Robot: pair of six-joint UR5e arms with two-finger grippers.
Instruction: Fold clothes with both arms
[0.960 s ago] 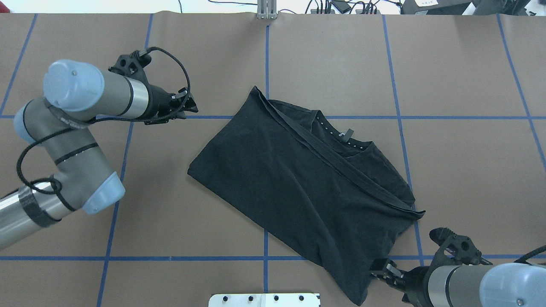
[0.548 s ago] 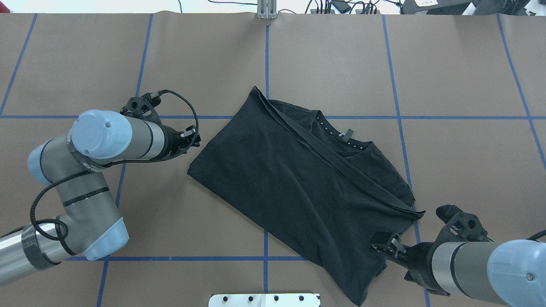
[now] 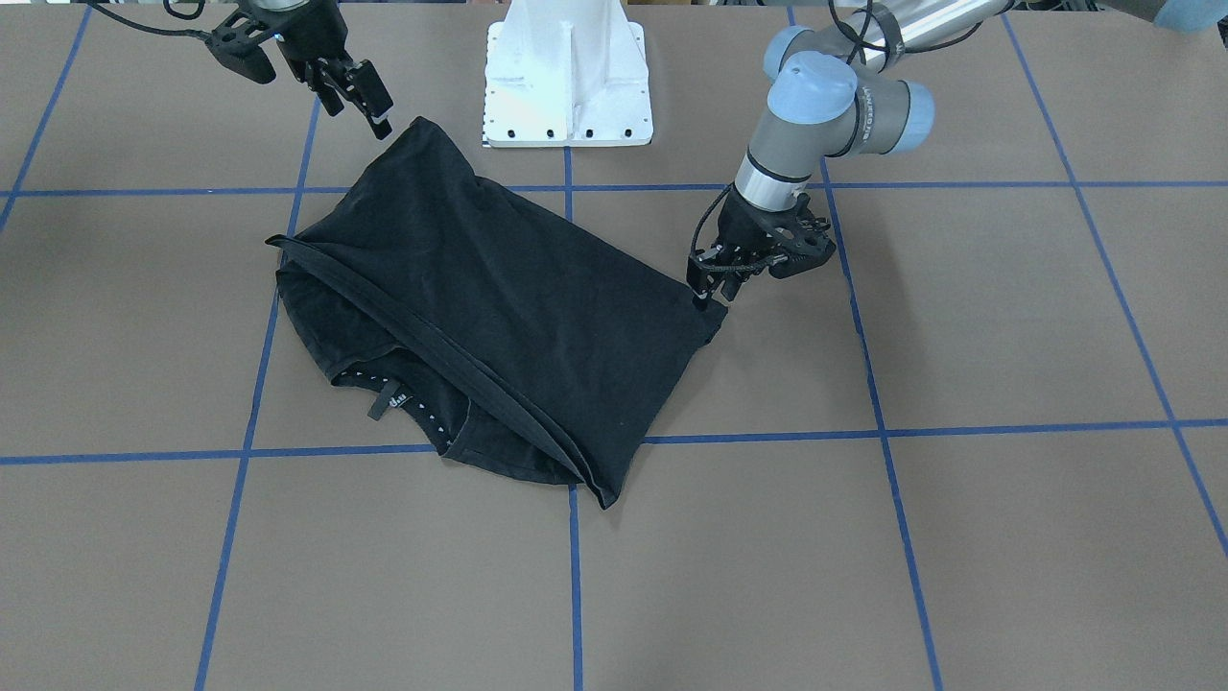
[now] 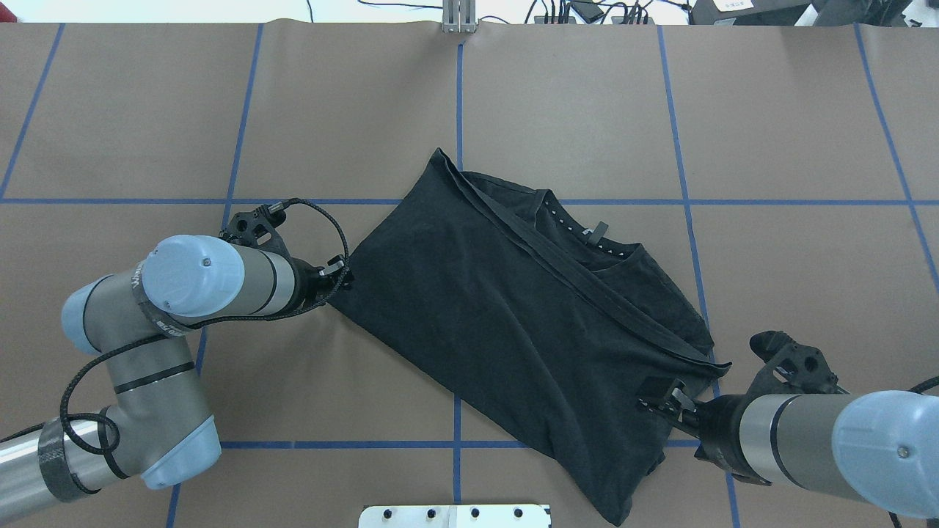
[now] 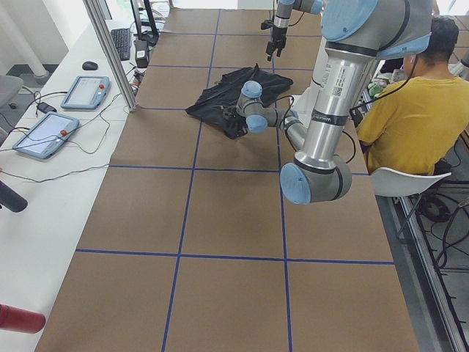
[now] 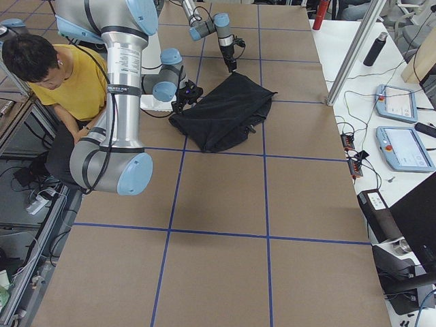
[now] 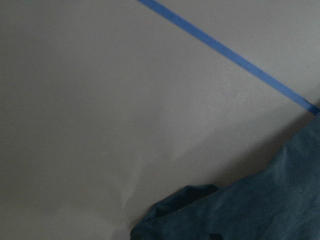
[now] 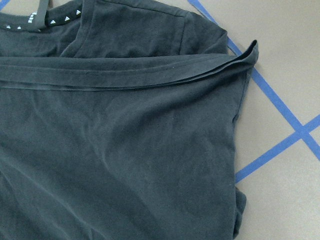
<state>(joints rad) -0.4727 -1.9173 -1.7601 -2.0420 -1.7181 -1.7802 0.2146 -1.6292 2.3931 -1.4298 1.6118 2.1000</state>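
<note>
The black T-shirt (image 4: 513,315) lies folded over and flat, diagonally across the table's middle, and also shows in the front view (image 3: 499,288). Its collar with small white neck print (image 4: 579,233) faces up at the far right; the chest logo is hidden. My left gripper (image 4: 343,276) sits low at the shirt's left corner, jaws slightly apart, tips touching the cloth edge (image 3: 708,293). My right gripper (image 4: 656,400) hovers open over the shirt's near right edge, close to its corner (image 3: 369,101). The right wrist view shows the shirt (image 8: 125,150) and some taped table.
The white base mount (image 3: 566,77) stands at the table's near edge, just beside the shirt's near corner. Blue tape lines (image 4: 458,95) grid the brown table. A person in yellow (image 5: 410,110) sits behind the robot. Tablets (image 6: 398,102) lie on the far side bench.
My left arm swung nearer and down, bringing its gripper from the far left to the shirt's left corner. My right gripper moved farther in over the shirt's near right edge.
</note>
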